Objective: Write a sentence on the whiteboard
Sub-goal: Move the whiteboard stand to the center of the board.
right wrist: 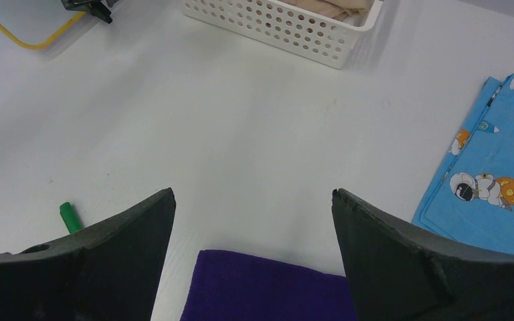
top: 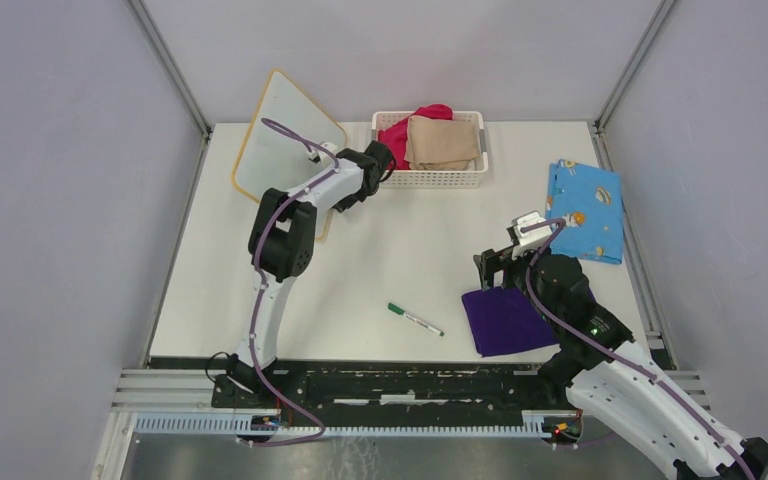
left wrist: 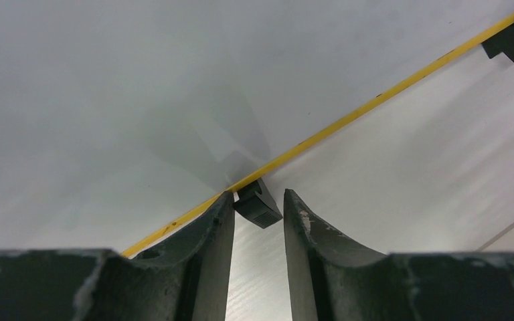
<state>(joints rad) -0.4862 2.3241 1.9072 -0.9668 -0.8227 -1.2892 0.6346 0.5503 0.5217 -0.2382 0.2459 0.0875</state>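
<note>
Only the left wrist view shows the left gripper point(left wrist: 255, 199) narrowed about a small black foot point(left wrist: 261, 210) of the white, yellow-framed rectangular whiteboard point(left wrist: 120, 80); whether it pinches the foot cannot be told. From above, the board stands tilted at rear left, against that gripper. The right gripper point(right wrist: 253, 200) gapes wide and empty.

You're looking at a white whiteboard point(top: 280, 130) edged in yellow, a white perforated basket point(top: 440, 178) holding red point(top: 400, 135) and beige cloths point(top: 442, 142), a blue cartoon-printed cloth point(top: 585, 210), a purple cloth point(top: 505, 320), and a green-capped marker point(top: 415, 319).

Open table point(top: 410, 250) in the middle; whiteboard point(top: 280, 130) and basket point(top: 440, 178) crowd the far edge
</note>
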